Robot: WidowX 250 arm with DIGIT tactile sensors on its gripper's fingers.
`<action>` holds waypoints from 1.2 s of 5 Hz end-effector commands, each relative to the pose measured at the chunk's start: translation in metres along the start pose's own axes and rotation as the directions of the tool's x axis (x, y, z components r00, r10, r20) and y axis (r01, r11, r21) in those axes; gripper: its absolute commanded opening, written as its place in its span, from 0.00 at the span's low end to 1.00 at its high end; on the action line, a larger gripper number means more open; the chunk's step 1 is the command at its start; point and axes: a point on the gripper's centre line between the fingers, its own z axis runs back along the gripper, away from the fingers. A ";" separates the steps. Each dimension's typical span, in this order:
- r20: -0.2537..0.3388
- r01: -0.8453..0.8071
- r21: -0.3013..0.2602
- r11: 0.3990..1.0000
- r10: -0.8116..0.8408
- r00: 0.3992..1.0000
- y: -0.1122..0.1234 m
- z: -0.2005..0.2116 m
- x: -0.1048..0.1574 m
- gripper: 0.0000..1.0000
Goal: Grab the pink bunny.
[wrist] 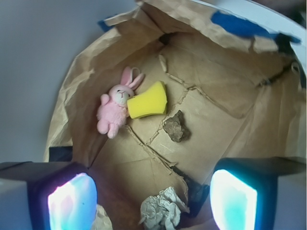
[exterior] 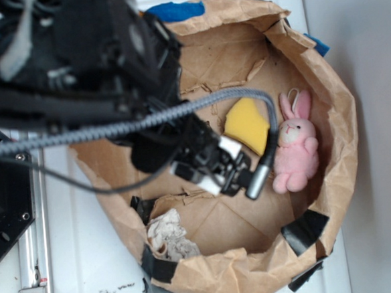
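Note:
The pink bunny [exterior: 294, 142] lies on its back against the right inner wall of a brown paper-lined basin [exterior: 325, 77], ears pointing away from me, a white loop at its head. In the wrist view the pink bunny [wrist: 115, 107] sits at upper left, its side touching the yellow sponge wedge [wrist: 148, 99]. My gripper [exterior: 225, 166] hovers over the basin's middle, left of the bunny and apart from it. Seen from the wrist, the gripper [wrist: 152, 201] is open, its two glowing pads [wrist: 72, 203] wide apart with nothing held.
A yellow sponge wedge [exterior: 247, 124] lies between gripper and bunny. A brown rock-like lump [wrist: 175, 126] rests mid-floor. Crumpled white paper [exterior: 167, 235] sits at the near rim, also below the jaws [wrist: 163, 210]. Black tape patches [exterior: 307, 230] and blue tape [exterior: 176, 11] mark the paper walls.

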 end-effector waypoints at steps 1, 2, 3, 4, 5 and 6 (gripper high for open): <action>0.052 0.023 -0.104 0.994 -0.018 0.999 -0.005 -0.043 0.009 1.00; 0.035 -0.028 -0.134 0.991 0.033 0.999 -0.005 -0.060 0.019 1.00; 0.035 -0.028 -0.134 0.991 0.033 0.999 -0.005 -0.060 0.019 1.00; 0.035 -0.028 -0.134 0.991 0.033 0.999 -0.005 -0.060 0.019 1.00; 0.035 -0.028 -0.134 0.991 0.033 0.999 -0.005 -0.060 0.019 1.00; 0.035 -0.028 -0.134 0.991 0.033 0.999 -0.005 -0.060 0.019 1.00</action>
